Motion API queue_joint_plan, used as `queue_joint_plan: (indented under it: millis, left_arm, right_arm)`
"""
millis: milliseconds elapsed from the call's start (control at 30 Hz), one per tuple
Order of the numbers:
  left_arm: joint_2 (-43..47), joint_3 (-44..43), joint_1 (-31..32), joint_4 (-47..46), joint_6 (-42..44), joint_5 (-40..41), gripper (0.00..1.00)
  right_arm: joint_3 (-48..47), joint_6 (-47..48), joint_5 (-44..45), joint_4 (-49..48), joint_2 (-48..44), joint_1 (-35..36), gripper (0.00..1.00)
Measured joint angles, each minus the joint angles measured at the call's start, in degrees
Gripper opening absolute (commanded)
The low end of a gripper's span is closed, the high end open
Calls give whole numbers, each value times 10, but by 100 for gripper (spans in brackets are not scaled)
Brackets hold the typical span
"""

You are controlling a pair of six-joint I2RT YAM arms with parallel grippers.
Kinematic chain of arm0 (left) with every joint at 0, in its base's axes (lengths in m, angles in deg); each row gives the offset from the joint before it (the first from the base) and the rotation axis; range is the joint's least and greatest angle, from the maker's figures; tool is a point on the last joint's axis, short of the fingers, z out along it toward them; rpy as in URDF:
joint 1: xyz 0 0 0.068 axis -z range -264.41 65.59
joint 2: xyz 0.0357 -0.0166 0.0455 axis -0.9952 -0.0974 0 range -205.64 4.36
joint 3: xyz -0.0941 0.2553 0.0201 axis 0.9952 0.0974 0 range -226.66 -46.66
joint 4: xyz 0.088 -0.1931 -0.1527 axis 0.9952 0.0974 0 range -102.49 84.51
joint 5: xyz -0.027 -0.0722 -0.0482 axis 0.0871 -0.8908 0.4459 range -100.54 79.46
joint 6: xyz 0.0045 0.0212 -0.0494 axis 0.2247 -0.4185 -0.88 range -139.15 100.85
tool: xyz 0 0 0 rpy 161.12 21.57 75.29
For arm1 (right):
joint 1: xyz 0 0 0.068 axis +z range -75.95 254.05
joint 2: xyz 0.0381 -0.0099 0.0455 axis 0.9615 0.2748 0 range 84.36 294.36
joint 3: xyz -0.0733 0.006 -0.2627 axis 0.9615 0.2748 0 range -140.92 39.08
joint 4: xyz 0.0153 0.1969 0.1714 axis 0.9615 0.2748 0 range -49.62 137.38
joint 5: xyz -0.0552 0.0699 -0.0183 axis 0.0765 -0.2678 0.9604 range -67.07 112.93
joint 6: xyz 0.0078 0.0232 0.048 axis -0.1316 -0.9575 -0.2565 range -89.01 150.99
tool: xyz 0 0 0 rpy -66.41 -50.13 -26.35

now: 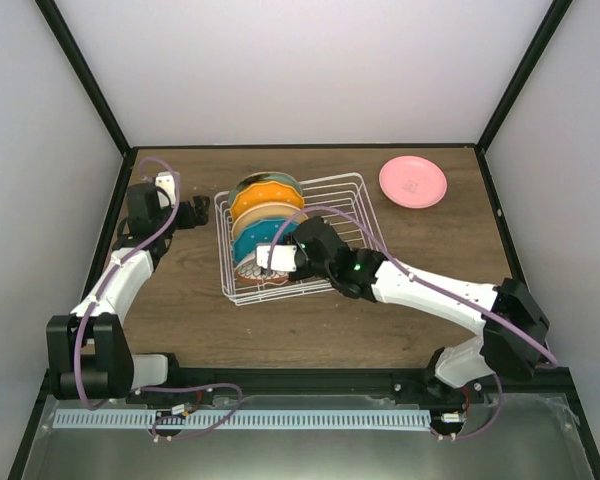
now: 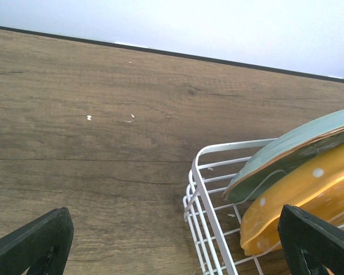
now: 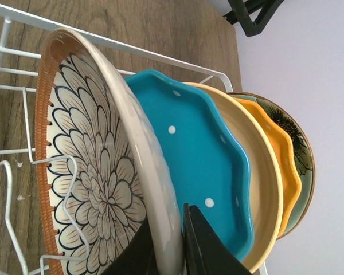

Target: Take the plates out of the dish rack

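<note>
The white wire dish rack [image 1: 345, 205] stands mid-table with five plates upright in it. From back to front they are sage green [image 1: 255, 180], dotted orange [image 1: 265, 196], pale yellow [image 1: 272, 215], dotted teal [image 1: 252, 240] and brown-floral white [image 1: 246, 270]. The pink plate [image 1: 413, 182] lies flat on the table at back right. My right gripper [image 3: 172, 246] is shut on the rim of the floral plate [image 3: 97, 172], one finger between it and the teal plate [image 3: 200, 154]. My left gripper [image 2: 172, 252] is open and empty by the rack's left back corner [image 2: 202, 197].
The rack's raised wire side [image 3: 178, 63] stands around the plates. The left wrist view shows the green plate [image 2: 292, 149] and the orange plate [image 2: 298, 206] leaning near the right finger. Bare wooden table lies left of the rack. Enclosure walls bound the back and sides.
</note>
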Motion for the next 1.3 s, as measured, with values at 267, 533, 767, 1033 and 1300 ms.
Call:
queue_joint_plan:
  millis: [267,533,767,1033,1300]
  left_arm:
    - [0,0,0,0,0,-2,100]
    - [0,0,0,1,0,-4,100]
    - [0,0,0,3,-3,-5,100]
    - [0,0,0,5,-4,-9,100]
    - [18,-5,0,17,-15,-16,96]
  right_arm:
    - [98,41,45,-113,-52,38,1]
    - [151,67,78,-178,-67,55,1]
    - [164,78,102,-206,-103,56,1]
    - [115,71,103,-200,-108,58,1]
    - [16,12,82,-136,-123,58,1]
